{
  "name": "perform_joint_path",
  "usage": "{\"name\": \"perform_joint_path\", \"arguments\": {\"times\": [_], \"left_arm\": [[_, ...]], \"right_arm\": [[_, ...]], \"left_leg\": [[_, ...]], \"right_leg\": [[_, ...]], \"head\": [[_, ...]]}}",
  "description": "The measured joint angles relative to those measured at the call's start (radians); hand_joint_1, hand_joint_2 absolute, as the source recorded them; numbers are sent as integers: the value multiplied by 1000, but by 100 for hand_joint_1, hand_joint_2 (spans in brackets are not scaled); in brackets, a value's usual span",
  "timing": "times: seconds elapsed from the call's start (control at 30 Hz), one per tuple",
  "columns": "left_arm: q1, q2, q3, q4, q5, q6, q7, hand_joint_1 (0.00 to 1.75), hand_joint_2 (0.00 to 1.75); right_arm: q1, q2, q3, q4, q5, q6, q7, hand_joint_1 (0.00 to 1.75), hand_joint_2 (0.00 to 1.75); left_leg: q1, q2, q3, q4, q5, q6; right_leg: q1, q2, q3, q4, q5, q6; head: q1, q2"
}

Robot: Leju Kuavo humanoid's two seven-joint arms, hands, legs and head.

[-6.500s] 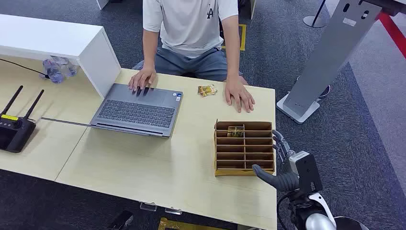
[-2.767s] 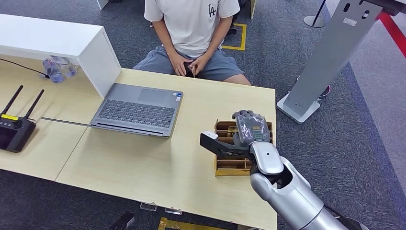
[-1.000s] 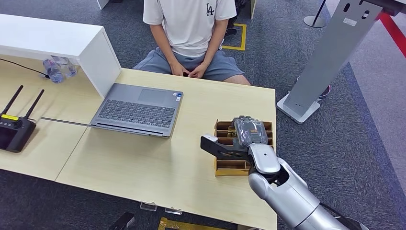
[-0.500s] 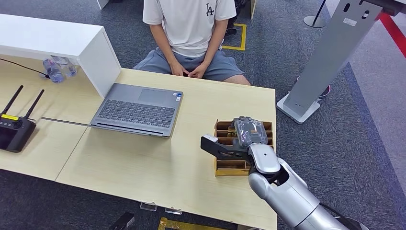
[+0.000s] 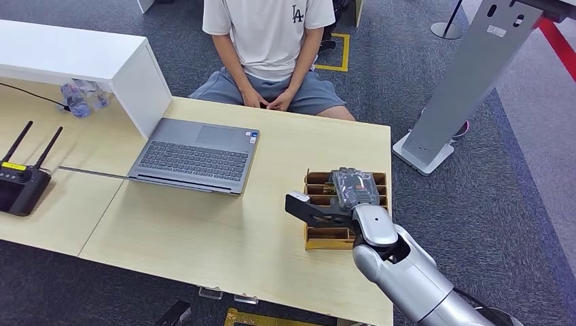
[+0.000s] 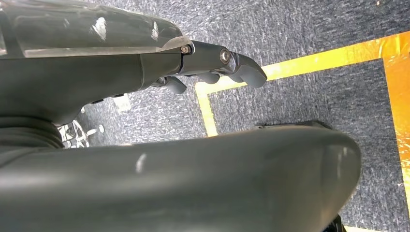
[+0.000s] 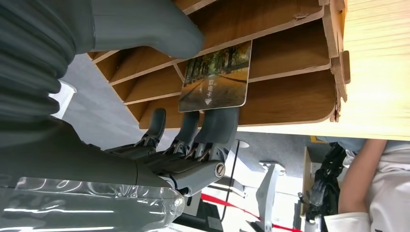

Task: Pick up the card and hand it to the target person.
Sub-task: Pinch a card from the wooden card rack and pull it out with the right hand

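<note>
The card (image 7: 216, 77), printed with a tree-lined path, lies across the far slots of the wooden slotted box (image 5: 319, 234) near the table's right edge. My right hand (image 5: 353, 189) hovers over that end of the box and hides part of the card in the head view. In the right wrist view the dark fingers (image 7: 220, 126) reach to one edge of the card while the thumb (image 7: 150, 24) lies on its other side, apart from it. The person (image 5: 272, 34) sits across the table with both hands in the lap. My left hand (image 6: 212, 58) hangs over the floor, holding nothing.
An open laptop (image 5: 195, 155) lies mid-table in front of the person. A white shelf unit (image 5: 81, 64) and a black device with antennas (image 5: 20, 183) are at the left. A grey stand (image 5: 469, 75) rises on the carpet beyond the table's right edge.
My right arm has come from beside the table to over the box, then barely moved in the last second. The person has drawn both hands off the table into the lap.
</note>
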Motion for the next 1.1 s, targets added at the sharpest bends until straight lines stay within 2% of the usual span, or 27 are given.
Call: {"name": "perform_joint_path", "arguments": {"times": [0.13,0.3,0.37,1.1], "left_arm": [[0,0,0,0,0,0,0,0,0],[0,0,0,0,1,0,0,0,0],[0,0,0,0,1,0,0,0,0],[0,0,0,0,1,11,-7,0,0]], "right_arm": [[0,0,0,3,-1,0,0,104,175],[1,4,0,4,-1,1,0,161,175],[1,6,0,4,-1,1,0,175,175],[-2,13,0,4,1,-21,-16,175,175]], "left_leg": [[0,0,0,0,0,0],[0,0,0,0,0,0],[0,0,0,0,0,0],[0,0,0,0,0,0]], "right_leg": [[0,0,0,0,0,0],[0,0,0,0,0,0],[0,0,0,0,0,0],[0,0,0,0,0,0]], "head": [[0,0],[0,0],[0,0],[0,0]]}}
